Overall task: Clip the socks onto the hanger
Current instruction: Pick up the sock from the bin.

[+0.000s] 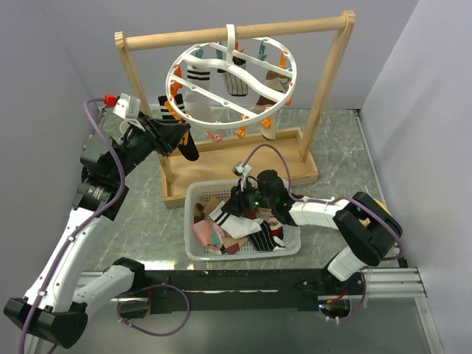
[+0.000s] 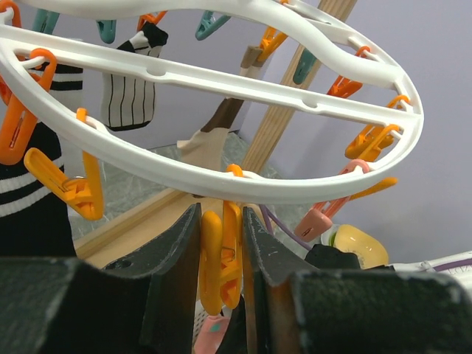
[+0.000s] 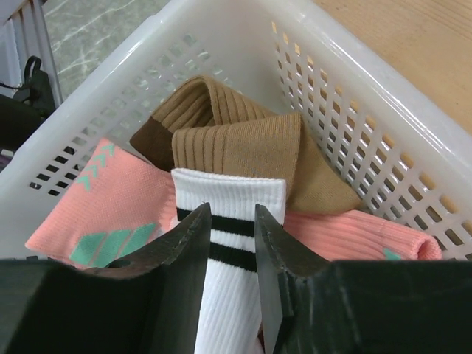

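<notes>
- White sock with black stripes [image 3: 228, 193] lies in the basket [image 3: 354, 147]. The right gripper [image 3: 231, 221] straddles its cuff with jaws narrow; cannot tell whether the pinch is firm.
- Left gripper [image 2: 220, 214] clamps an orange peg [image 2: 217, 273] under the hanger [image 2: 221, 173] ring.
- Step in hand: picking a sock. Next, probably: lift the cuff and carry it to that peg.
- The top and left wrist views show the hung socks [image 1: 198, 74]; the wrist views show the jaws.

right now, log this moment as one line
left gripper: shut on orange peg of hanger | right gripper: open astride striped sock in basket
</notes>
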Controlling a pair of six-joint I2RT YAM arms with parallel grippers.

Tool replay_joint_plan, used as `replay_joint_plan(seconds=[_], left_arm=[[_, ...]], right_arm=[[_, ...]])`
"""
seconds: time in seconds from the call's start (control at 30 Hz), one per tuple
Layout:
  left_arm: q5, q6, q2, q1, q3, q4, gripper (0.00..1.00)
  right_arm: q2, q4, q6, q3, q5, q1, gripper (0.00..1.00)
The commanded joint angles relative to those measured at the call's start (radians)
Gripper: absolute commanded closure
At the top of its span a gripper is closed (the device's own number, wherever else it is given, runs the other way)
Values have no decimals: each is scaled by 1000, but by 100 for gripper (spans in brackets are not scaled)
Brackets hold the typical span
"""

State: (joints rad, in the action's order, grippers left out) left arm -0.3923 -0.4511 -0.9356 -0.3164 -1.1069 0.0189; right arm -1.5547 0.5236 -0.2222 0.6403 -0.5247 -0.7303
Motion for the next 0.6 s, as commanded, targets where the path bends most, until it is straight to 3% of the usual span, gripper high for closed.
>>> replay_joint_plan(seconds=[0.0, 0.1, 0.3, 0.57], left_arm=[[-42, -24, 29, 13, 15, -28, 99], [-49, -35, 29, 16, 16, -28, 99], [-62, -54, 31, 22, 22, -27, 99], [-63, -57, 27, 28, 19, -10, 99]], right_arm=[[-21, 12, 17, 52, -11, 8, 63], [-9, -19, 47, 52, 47, 9, 51], [5, -31, 78, 47, 129, 32, 50], [-36, 15, 34, 45, 52, 43, 56]])
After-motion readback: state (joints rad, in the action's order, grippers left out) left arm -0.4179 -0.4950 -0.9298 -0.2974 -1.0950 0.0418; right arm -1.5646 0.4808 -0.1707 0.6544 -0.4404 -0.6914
